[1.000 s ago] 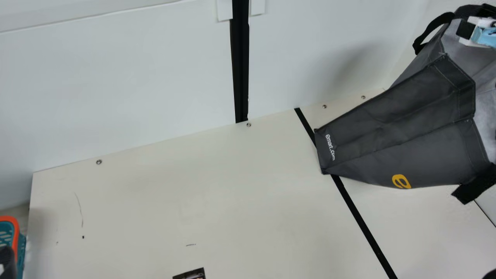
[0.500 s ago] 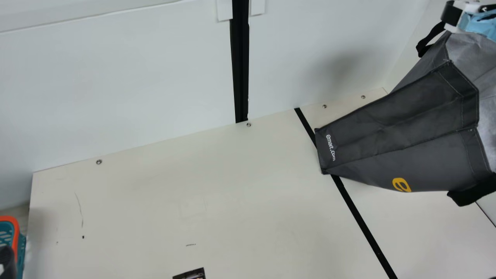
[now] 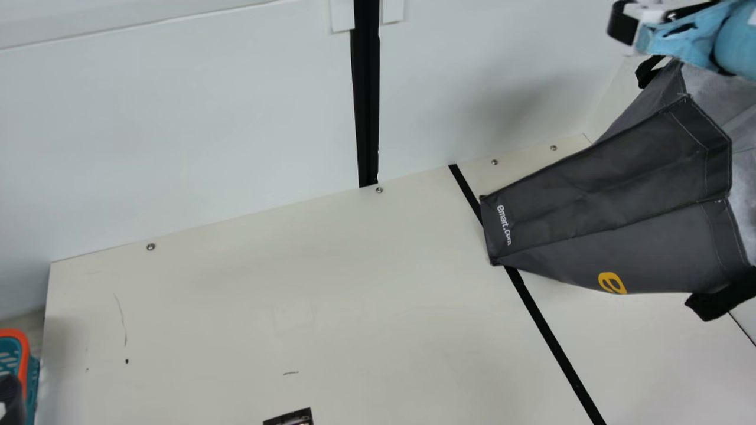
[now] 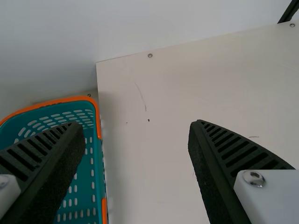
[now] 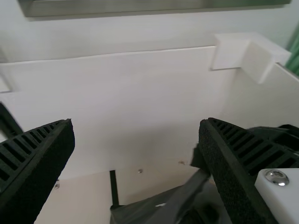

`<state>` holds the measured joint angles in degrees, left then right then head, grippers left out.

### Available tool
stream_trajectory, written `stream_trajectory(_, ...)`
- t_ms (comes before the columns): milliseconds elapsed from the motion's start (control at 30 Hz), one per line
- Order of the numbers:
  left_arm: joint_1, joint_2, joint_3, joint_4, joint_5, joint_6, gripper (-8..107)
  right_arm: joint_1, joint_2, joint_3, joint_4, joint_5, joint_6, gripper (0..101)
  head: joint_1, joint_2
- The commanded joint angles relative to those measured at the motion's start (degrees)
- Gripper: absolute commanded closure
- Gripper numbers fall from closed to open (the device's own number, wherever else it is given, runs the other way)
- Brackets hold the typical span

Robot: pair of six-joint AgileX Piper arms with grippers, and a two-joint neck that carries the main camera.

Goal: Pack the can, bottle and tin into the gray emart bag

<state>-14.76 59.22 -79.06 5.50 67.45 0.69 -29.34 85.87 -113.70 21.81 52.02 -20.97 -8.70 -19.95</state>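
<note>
The gray emart bag (image 3: 602, 218) stands at the right, its pale lining partly showing; its far right part lies outside the main view. Above its back handle is my right gripper (image 3: 622, 23), beside a light blue cover. In the right wrist view, my right gripper (image 5: 136, 122) has its fingers wide apart with nothing between them, and the bag (image 5: 145, 211) lies low, partly behind one finger. My left gripper (image 3: 10, 394) is at the lower left edge, by the basket. The left wrist view has this left gripper (image 4: 135, 126) open and holding nothing.
A teal basket with an orange rim (image 4: 60, 101) adjoins the table's left edge. White walls rise behind the table (image 3: 283, 295). A dark flat-looking item (image 3: 290, 417) is cut off at the bottom. A black strip (image 3: 555, 342) crosses the table by the bag.
My right gripper has moved leftward from over the bag's opening to above its back handle. The bag's upper edge has shifted slightly right and down. My left gripper has kept still.
</note>
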Motion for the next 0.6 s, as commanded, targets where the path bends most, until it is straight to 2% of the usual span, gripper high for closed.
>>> stream_trajectory(0, 0.0, 0.0, 0.0, 0.0, 0.0, 0.0, 9, 1.9, -0.4, 0.8, -0.4, -0.1, 0.1, 10, -1.3, 0.0)
stream_trajectory(233, 0.0, 0.0, 0.0, 0.0, 0.0, 0.0, 9, 7.3, -2.9, 4.7, -1.1, -0.4, 0.5, 10, -1.3, 0.0)
stream_trajectory(567, 0.0, 0.0, 0.0, 0.0, 0.0, 0.0, 9, 14.6, -7.9, 12.5, -2.3, -0.6, 1.0, 10, -1.3, 0.0)
